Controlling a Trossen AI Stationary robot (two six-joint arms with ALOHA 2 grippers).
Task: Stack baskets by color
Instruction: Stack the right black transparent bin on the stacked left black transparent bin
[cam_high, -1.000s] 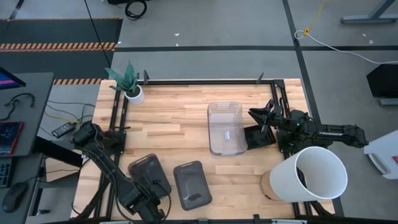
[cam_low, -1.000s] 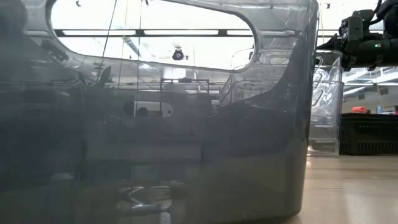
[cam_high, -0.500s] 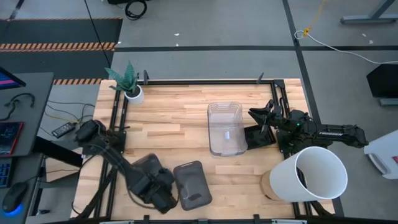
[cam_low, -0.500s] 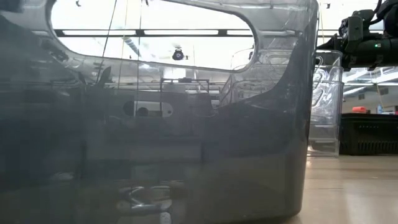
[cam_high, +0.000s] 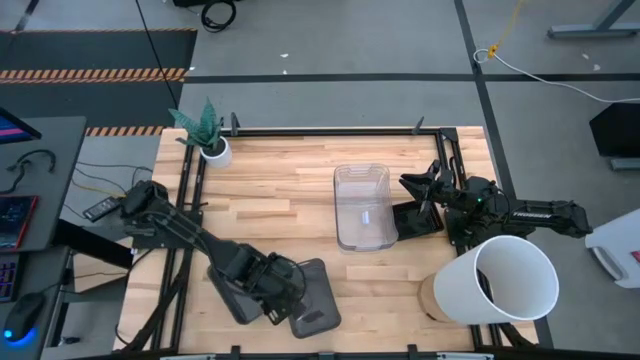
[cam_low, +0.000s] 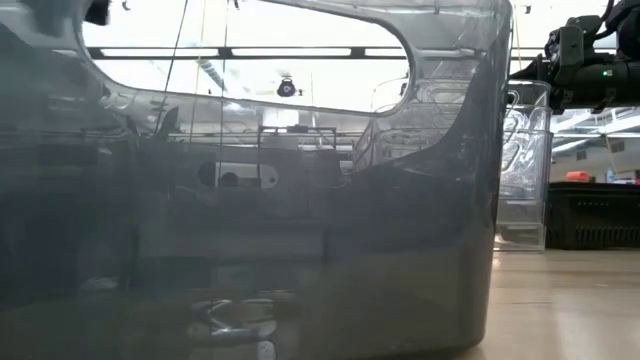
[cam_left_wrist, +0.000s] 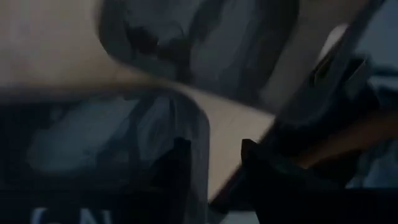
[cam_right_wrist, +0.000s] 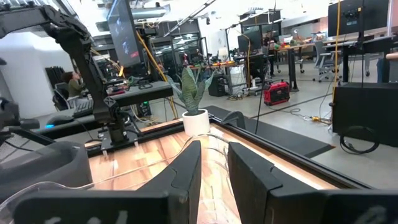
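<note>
Left claw (cam_high: 283, 297) hangs part open above the two opaque dark grey plastic baskets (cam_high: 312, 296) at the surface's near edge, likely lining up a grip for stacking. Mid-surface, the clear transparent basket (cam_high: 361, 206) waits; right claw (cam_high: 420, 187), fingers narrow, sits beside it, idle.

From where I stand, no lettering, label, brand or number can be read on anything on the table. Any markings in the room behind are too small to make out.
</note>
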